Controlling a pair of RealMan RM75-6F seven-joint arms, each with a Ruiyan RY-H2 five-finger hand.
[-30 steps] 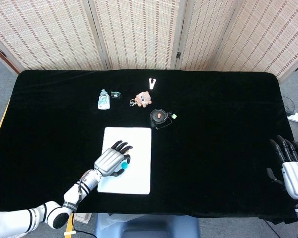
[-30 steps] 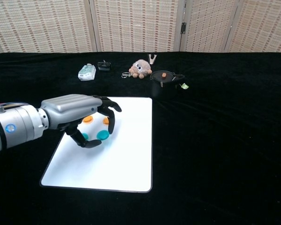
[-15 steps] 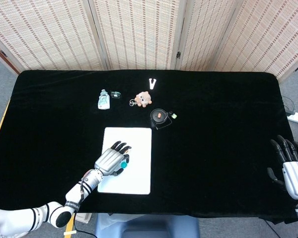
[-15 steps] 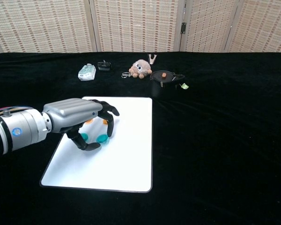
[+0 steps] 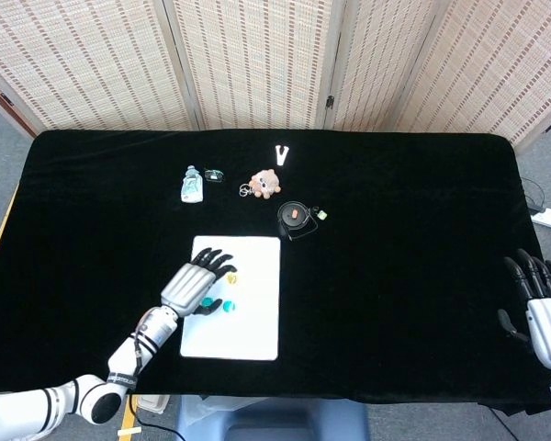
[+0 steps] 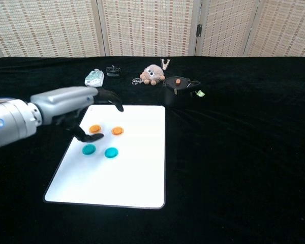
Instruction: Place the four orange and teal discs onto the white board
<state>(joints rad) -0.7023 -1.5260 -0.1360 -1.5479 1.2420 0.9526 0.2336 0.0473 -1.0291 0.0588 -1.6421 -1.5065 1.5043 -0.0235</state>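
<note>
Head view first: the left hand (image 5: 191, 286) is hanging over the left edge of the white board (image 5: 257, 322), fingers spread and holding nothing. Only part of the disc set is showing from up here. I'm seeing one teal disc (image 5: 228, 306) lying just to the right of the hand, another teal bit peeking out beside the fingers, and one orange disc (image 5: 231, 277) right at the fingertips. The rest is hidden under the hand. The right hand (image 5: 544, 308) is sitting way off at the far right table edge, fingers apart, empty, well away from the board. So the left one is by far the nearer hand to everything that matters.

Chest view is clearing up the count: four discs, two orange and two teal, all lying flat on the board in a little two-by-two cluster. The left orange disc (image 6: 95, 129) and right orange disc (image 6: 117, 131) are making the back row, the left teal disc (image 6: 88, 149) and right teal disc (image 6: 111, 152) the front row. None are touching each other. The left hand (image 6: 71, 104) is sitting above and to the left of the cluster, with nothing in its fingers, so the discs are lying to its right and a bit toward the robot. The right hand isn't in this view.

I'd say all four are looking placed, so the only move left is probably pulling the left hand clear.
</note>
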